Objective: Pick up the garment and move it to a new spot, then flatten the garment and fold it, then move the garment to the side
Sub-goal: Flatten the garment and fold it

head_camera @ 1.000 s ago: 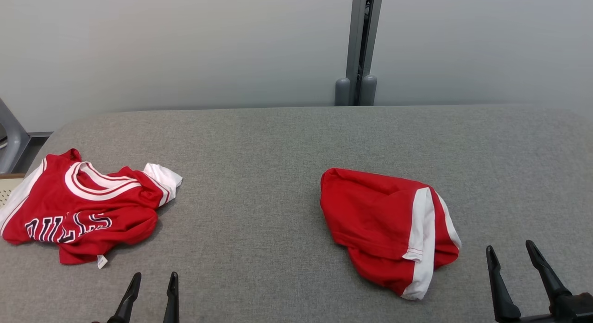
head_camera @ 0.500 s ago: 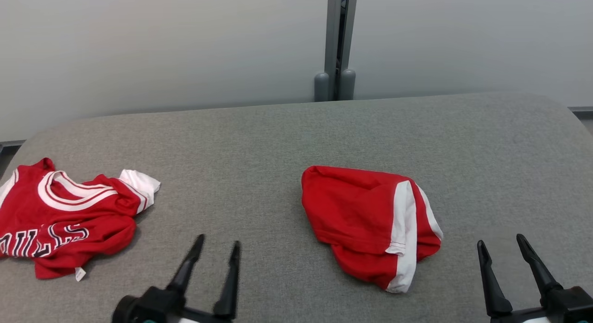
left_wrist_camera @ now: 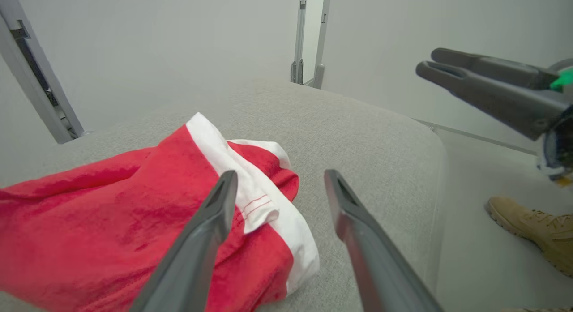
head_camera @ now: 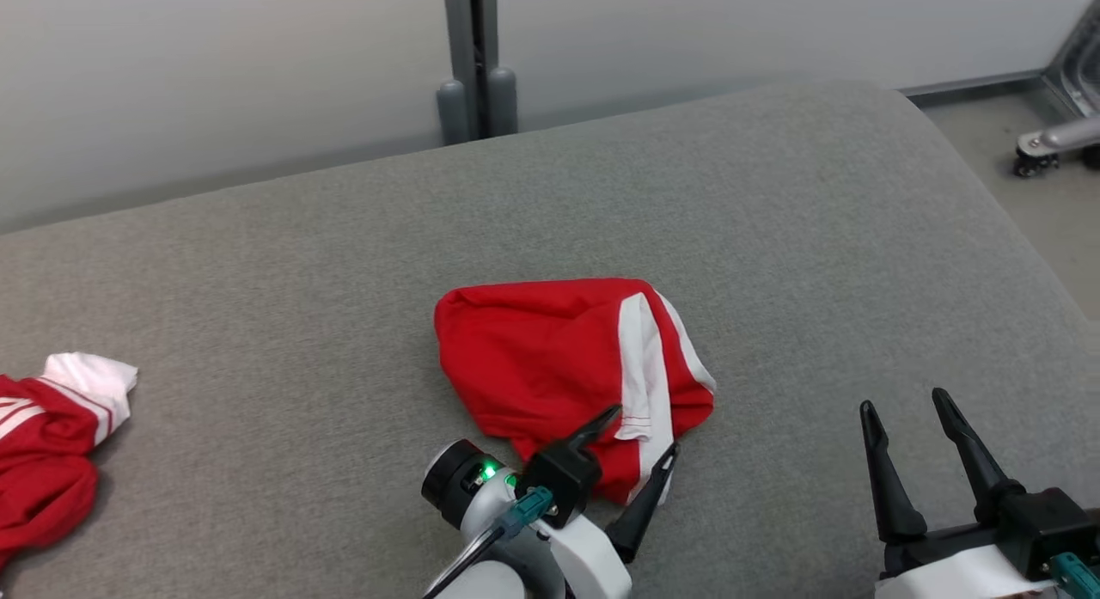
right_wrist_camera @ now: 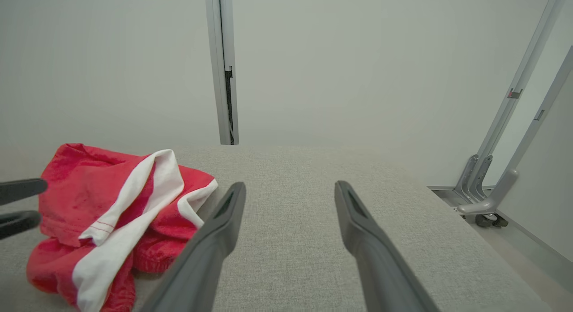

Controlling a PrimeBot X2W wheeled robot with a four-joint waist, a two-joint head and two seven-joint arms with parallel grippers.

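Garment: I see the garment (head_camera: 43, 461) near the middle of the head view, crumpled red cloth with white bands. It lies wholly in the frame, with the left gripper at its near edge.
Left arm: it reaches in low and slants right. The left gripper (head_camera: 644, 430) has its fingers spread and empty, one over the white-banded end of the garment and one over bare table.
Right arm: the right gripper (head_camera: 902, 400) sits low at my right with its fingers pointing up, spread apart and holding nothing.
Surface: a grey woven table (head_camera: 773, 238) with rounded corners.
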